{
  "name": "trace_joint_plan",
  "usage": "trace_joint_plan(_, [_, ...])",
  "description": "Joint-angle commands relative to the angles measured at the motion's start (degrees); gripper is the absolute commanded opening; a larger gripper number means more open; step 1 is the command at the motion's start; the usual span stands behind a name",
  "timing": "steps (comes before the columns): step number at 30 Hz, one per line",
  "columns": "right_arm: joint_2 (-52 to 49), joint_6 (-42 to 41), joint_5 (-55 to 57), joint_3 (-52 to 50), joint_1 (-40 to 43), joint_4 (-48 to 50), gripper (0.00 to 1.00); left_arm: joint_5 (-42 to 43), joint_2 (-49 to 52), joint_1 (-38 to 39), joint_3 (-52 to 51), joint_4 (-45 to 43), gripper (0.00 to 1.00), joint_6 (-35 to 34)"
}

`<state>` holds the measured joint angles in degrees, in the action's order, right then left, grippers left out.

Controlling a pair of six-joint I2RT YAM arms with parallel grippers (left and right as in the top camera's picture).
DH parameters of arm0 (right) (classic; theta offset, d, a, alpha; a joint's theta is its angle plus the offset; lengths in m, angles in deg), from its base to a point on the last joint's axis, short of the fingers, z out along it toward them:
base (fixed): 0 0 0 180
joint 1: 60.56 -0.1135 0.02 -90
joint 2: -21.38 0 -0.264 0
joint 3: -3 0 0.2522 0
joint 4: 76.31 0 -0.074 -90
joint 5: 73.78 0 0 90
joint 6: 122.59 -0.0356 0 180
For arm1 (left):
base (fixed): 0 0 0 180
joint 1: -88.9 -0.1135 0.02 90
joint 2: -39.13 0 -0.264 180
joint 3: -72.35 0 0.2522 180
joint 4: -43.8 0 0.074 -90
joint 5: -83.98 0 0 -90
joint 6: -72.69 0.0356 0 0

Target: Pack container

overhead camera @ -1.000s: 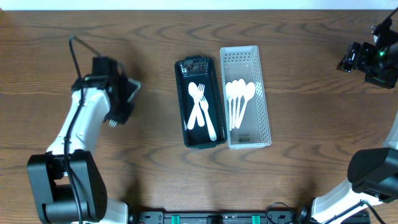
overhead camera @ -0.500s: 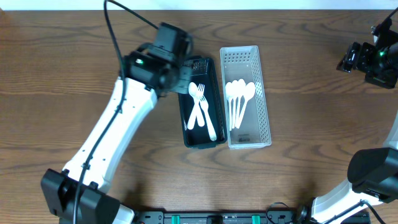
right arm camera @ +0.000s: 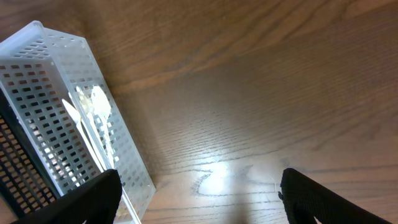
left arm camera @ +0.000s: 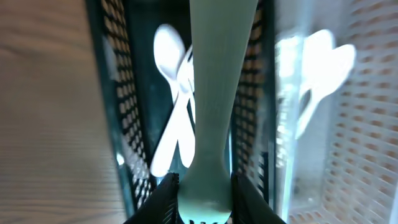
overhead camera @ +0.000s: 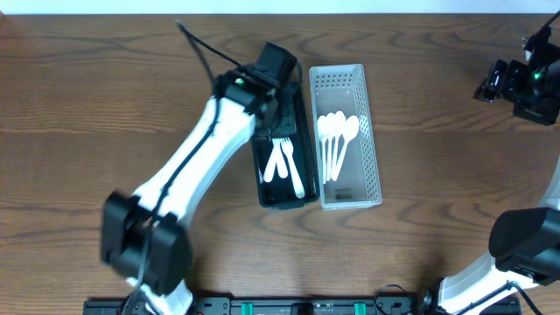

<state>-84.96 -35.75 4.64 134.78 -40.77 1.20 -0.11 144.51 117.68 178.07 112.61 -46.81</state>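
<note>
The left gripper [left arm camera: 205,191] is closed on the handle of a pale blue-green plastic utensil [left arm camera: 214,81], directly above the black basket [overhead camera: 289,203]. The utensil's head is out of view, so I cannot tell whether it is a fork or a spoon. Inside the black basket lie white forks [overhead camera: 284,162]. Touching its right wall is the white basket [overhead camera: 376,157], which holds the spoons [overhead camera: 337,131].

The main risk is a release from too high or too far off-centre. The long handle could bridge the shared wall, or tip over it into the white basket. The black basket is narrow, so a descending finger could catch its mesh wall and drag the light basket across the table [overhead camera: 437,219].

The right gripper [right arm camera: 199,199] is spread wide and holds nothing. It sits far to the right of the black basket, beyond the white basket.
</note>
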Motion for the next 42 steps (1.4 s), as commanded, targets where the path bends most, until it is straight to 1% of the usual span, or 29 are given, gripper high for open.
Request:
trace_joint_plan(1, [0.3,0.4,0.2,1.1,0.3,-0.3,0.85,1.6,4.6,0.1,-0.2,0.0,0.06,-2.3])
trace_joint_plan(10, [0.3,0.5,0.2,1.1,0.3,-1.1,0.85,1.6,11.4,0.1,-0.2,0.2,0.07,-2.3])
trace_joint_plan(12, [0.3,0.4,0.2,1.1,0.3,-1.1,0.85,1.6,11.5,0.1,-0.2,0.2,0.17,-2.3])
trace_joint_plan(16, [0.3,0.5,0.2,1.1,0.3,-1.1,0.85,1.6,11.5,0.1,-0.2,-0.2,0.44,-1.9])
trace_joint_plan(17, [0.3,0.5,0.2,1.1,0.3,-1.0,0.85,0.9,11.5,0.1,-0.2,-0.2,0.51,-0.7])
trace_joint_plan(18, [0.3,0.5,0.2,1.1,0.3,-1.0,0.85,-0.2,11.5,0.1,-0.2,-0.3,0.54,0.7])
trace_joint_plan(19, [0.3,0.9,0.2,1.1,0.3,-1.0,0.85,-1.2,11.5,0.1,-0.2,-0.3,0.61,2.1])
trace_joint_plan(21, [0.3,2.4,0.2,1.1,0.3,-0.6,0.83,-2.1,11.5,0.1,-0.2,-0.3,0.7,4.6])
trace_joint_plan(23, [0.3,3.2,0.2,1.1,0.2,0.7,0.82,-2.1,11.0,0.1,-0.1,-0.3,0.72,7.7])
trace_joint_plan(24, [0.3,4.4,0.2,1.1,-0.1,2.1,0.82,-2.8,10.5,0.1,0.2,-0.5,0.77,10.1])
trace_joint_plan(25, [0.3,4.9,0.2,1.1,-0.3,2.8,0.82,-3.4,10.2,0.1,0.3,-0.5,0.79,10.9])
trace_joint_plan(28, [0.5,6.8,0.2,1.1,-3.1,6.9,0.83,-8.0,7.0,0.1,1.3,-0.5,0.84,14.8])
trace_joint_plan(30, [0.6,7.4,0.2,1.1,-6.1,9.8,0.84,-12.2,4.2,-0.1,1.7,-0.5,0.88,15.5])
trace_joint_plan(32, [0.6,7.5,0.4,1.1,-10.3,13.7,0.86,-16.8,0.4,-0.8,1.7,-0.8,0.97,15.5])
trace_joint_plan(33, [0.6,7.2,0.6,1.1,-12.3,15.6,0.87,-18.2,-1.2,-1.2,1.7,-1.2,0.99,15.5])
trace_joint_plan(36, [0.5,6.4,1.2,1.1,-18.5,23.7,0.91,-21.5,-5.9,-3.3,1.7,-2.4,0.98,15.5])
trace_joint_plan(38, [0.0,6.5,1.3,1.0,-21.8,29.0,0.99,-22.6,-8.7,-5.8,1.7,-3.5,0.98,15.5])
trace_joint_plan(42, [-1.7,6.9,2.4,1.0,-26.2,38.2,0.99,-22.5,-10.9,-11.9,1.7,-6.0,0.98,15.5])
